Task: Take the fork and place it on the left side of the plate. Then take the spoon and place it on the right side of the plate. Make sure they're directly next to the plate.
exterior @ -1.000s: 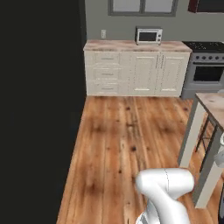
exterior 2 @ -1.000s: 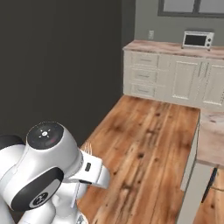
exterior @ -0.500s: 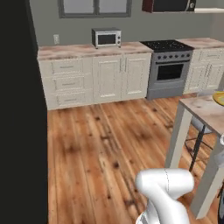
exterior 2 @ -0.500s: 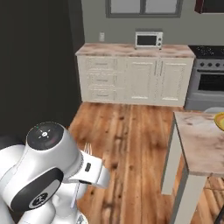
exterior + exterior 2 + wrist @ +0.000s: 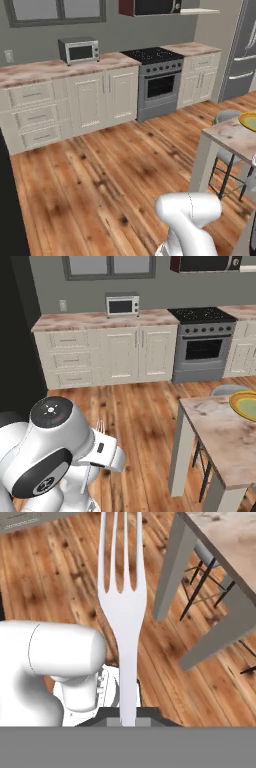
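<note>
In the hand view the fork (image 5: 123, 607) looks big and close. Its handle goes down into the claw (image 5: 128, 714), and its tines point away from the claw, toward the wooden floor (image 5: 60, 577) and the table (image 5: 220, 547). The claw is squeezed tight on the fork's handle. In the right base view, the fork's tines (image 5: 99, 427) peek up behind the robot's white arm (image 5: 55, 466), well to the left of the table (image 5: 220, 441). The plate (image 5: 245, 405) sits at the far right edge of the table. The left base view shows another thing: a fridge (image 5: 240, 50) beyond the table (image 5: 230, 137), and the plate (image 5: 248, 120) at that table's far edge.
</note>
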